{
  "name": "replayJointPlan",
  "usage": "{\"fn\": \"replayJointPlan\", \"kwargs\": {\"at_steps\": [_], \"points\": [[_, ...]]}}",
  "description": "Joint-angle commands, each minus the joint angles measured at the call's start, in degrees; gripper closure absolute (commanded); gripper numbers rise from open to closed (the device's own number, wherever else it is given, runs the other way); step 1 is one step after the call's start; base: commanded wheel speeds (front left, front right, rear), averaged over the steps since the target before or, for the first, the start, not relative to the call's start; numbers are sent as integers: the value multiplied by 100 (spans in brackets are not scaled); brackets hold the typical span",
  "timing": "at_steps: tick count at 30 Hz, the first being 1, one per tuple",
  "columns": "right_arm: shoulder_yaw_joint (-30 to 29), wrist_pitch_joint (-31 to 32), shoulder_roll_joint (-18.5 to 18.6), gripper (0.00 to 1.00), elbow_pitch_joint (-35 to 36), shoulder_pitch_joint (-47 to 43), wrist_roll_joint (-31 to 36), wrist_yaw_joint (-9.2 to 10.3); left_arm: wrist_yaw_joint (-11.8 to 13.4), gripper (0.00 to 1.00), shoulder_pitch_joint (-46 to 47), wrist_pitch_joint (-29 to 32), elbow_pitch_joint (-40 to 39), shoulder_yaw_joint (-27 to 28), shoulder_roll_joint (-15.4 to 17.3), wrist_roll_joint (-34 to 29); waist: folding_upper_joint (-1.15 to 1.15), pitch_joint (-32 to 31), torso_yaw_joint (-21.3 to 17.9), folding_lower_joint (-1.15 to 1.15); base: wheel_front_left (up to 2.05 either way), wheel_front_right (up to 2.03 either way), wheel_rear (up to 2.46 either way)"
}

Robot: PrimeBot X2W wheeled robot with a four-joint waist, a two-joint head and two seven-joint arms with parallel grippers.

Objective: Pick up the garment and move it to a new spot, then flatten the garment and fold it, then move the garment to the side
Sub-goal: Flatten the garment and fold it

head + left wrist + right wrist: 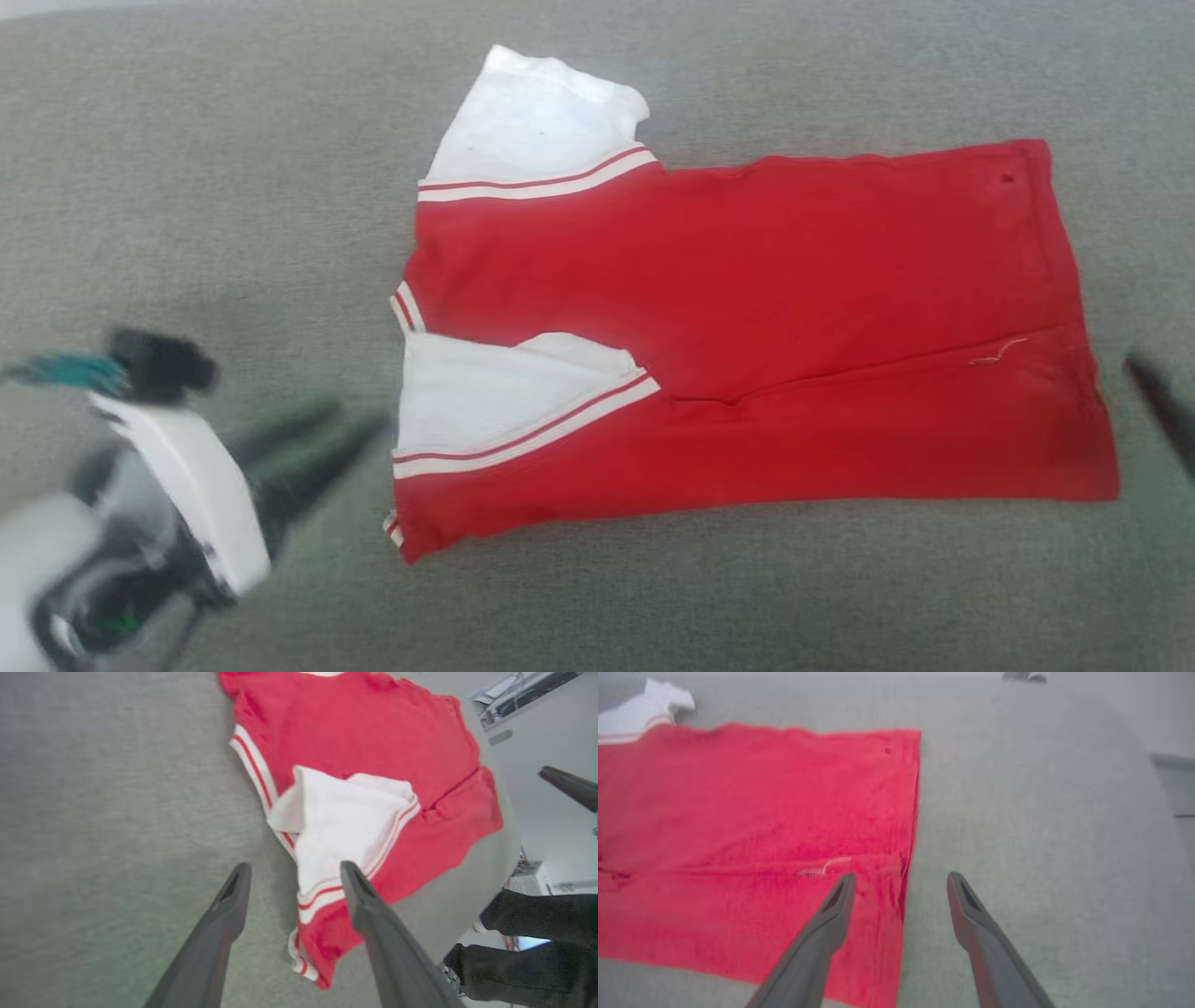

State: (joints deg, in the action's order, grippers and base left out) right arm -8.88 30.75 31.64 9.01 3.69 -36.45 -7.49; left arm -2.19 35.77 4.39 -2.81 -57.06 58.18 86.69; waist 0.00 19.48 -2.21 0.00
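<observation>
Left claw (295,865) is spread wide and holds nothing, hanging over the grey table (187,187) at the collar end of the shirt (747,327). Seen from its own wrist, its right finger lies over the striped seam of the near sleeve (345,816) and its left finger over bare table. From the head it sits just beside the shirt's edge, though it is blurred there. I cannot tell whether either finger touches the cloth.

Ahead of this claw the shirt lies flat and lengthwise. The near sleeve is turned in onto the red body, and the near long side is folded over along a crease. The other sleeve (532,121) sticks out on the far side.

Right claw (902,875) is spread and empty too, at the opposite end. Its fingers straddle the hem (915,812), the left one over red cloth and the right one over table. Whether it touches is unclear. The red body stretches away to its left.
</observation>
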Motion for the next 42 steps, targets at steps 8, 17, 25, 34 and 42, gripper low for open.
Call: {"fn": "replayJointPlan", "kwargs": {"at_steps": [8,17,25,34,42], "points": [[37,-2120,-841,0,-180,767,622,-1,250,0,868,-909,908,592,-307,-642,0,119,-404,0,0,0,0],[588,-3225,-1463,0,-425,1165,813,-1,-60,0,2637,-300,2738,627,-916,-1327,0,601,-1207,0,0,0,0],[855,-3385,-1592,0,-509,1200,738,-1,-427,0,3808,1544,4297,240,-1429,-1176,0,889,-1793,0,0,0,0],[1167,-3506,-1665,0,-682,1273,566,-1,-434,0,4759,3569,5206,-186,-1403,-1230,0,1284,-2165,0,0,0,0],[1263,-3509,-1557,0,-857,1485,504,-1,-504,68,4798,4408,5373,-254,-1627,-897,0,1445,-2146,0,0,0,0]]}}
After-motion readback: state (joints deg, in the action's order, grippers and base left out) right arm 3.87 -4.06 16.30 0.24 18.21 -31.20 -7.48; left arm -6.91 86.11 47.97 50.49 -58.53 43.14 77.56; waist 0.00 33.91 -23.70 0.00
